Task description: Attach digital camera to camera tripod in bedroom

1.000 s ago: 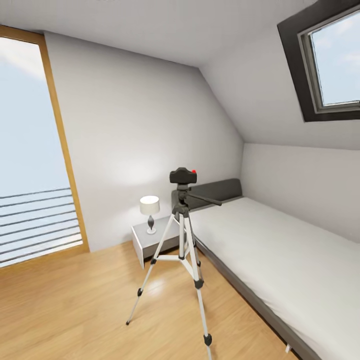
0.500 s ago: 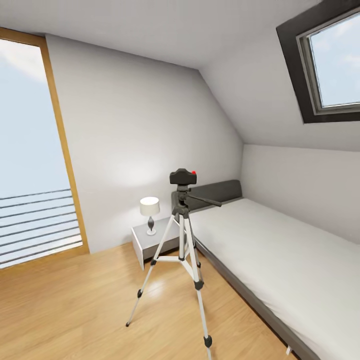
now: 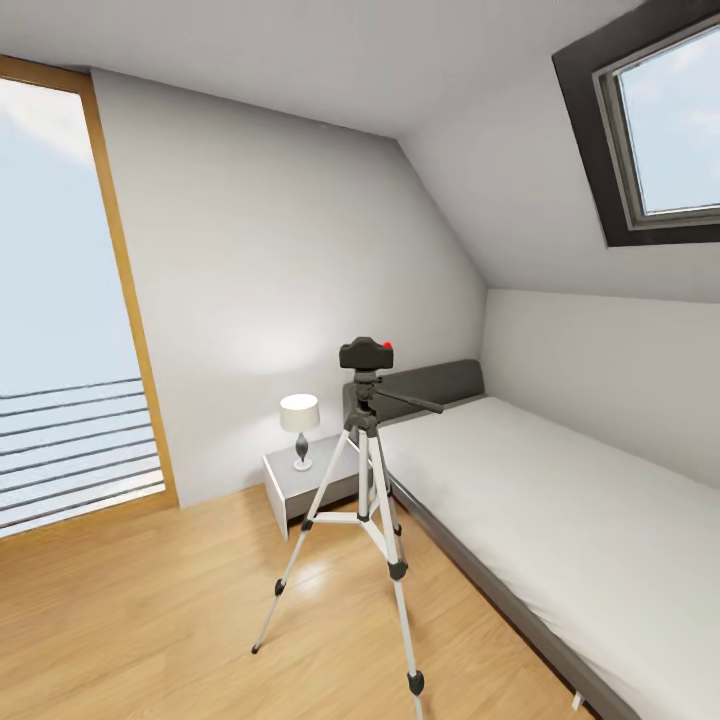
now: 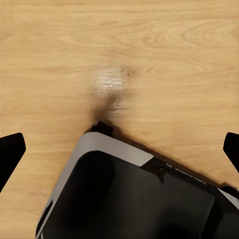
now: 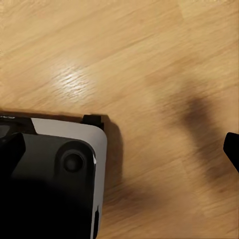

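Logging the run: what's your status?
Both end effectors open, empty, over wood floor. Camera sits atop tripod beside bed. Nothing in the way.

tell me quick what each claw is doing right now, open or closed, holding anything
Left claw: open, fingertips wide apart, holding nothing, over the wood floor.
Right claw: open, fingertips wide apart, holding nothing.

walls (image 3: 280, 250): light grey, sloped ceiling | floor (image 3: 140, 610): light wood | tall wood-framed window (image 3: 60, 300) | skylight (image 3: 665, 125) | bed (image 3: 560, 520): white | nightstand (image 3: 300, 480) with lamp (image 3: 299, 427)
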`<state>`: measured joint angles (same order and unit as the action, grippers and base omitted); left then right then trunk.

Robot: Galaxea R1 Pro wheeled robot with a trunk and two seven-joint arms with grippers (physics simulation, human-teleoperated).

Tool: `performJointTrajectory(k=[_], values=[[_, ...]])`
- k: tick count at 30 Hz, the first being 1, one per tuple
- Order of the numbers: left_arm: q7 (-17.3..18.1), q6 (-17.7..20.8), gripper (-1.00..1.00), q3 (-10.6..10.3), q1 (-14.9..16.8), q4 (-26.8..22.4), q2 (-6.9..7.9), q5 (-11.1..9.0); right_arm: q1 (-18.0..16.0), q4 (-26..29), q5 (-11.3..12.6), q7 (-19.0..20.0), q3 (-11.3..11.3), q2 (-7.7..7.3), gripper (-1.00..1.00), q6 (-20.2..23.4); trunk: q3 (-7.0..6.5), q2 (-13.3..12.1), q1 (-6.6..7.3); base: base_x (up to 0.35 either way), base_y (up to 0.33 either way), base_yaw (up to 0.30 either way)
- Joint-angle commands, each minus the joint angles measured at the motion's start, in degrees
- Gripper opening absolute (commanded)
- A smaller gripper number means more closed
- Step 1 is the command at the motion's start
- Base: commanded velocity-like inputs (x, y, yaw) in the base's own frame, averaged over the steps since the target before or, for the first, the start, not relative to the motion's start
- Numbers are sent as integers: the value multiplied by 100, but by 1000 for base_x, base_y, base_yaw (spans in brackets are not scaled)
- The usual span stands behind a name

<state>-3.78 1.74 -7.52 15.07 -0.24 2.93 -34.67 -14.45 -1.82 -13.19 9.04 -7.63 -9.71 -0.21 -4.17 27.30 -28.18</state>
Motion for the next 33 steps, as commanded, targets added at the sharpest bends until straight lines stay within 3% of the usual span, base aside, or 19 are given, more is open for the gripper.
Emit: performJointTrajectory(k=[1,33], values=[[-18,33,100,-48,0,1,0,-42,-5,-12,-45,6,-48,-1,100,-3,2,3,-2,0,0,0],[-1,-30,100,-76,-223,-41,39,30,-5,-12,-24,-17,-46,27,100,3,2,3,-2,0,0,0]])
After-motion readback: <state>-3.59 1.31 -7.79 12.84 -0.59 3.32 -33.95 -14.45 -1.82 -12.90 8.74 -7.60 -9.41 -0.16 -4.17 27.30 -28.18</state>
